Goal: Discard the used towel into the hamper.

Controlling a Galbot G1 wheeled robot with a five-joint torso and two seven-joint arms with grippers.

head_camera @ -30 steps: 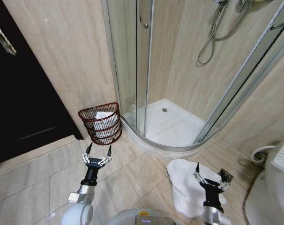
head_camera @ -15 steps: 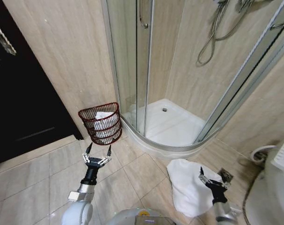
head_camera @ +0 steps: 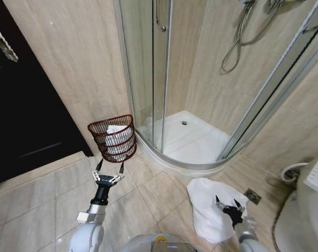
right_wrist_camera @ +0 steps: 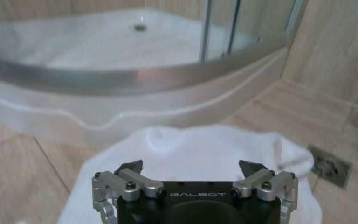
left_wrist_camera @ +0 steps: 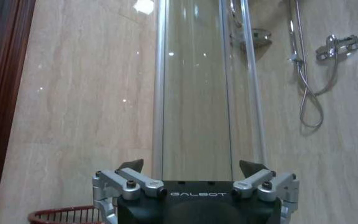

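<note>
Right gripper (head_camera: 226, 202) – fingers spread, empty – over the towel (head_camera: 211, 207); left gripper (head_camera: 110, 167) likewise spread and empty, but by the hamper.

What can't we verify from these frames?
- Hamper contents: white cloth behind the weave in the head view, identity unclear; the left wrist view cuts off all but its rim.
- Whether the right gripper touches the towel: height above the cloth unreadable.
- Towel's near edge: partly hidden by the right arm.
</note>
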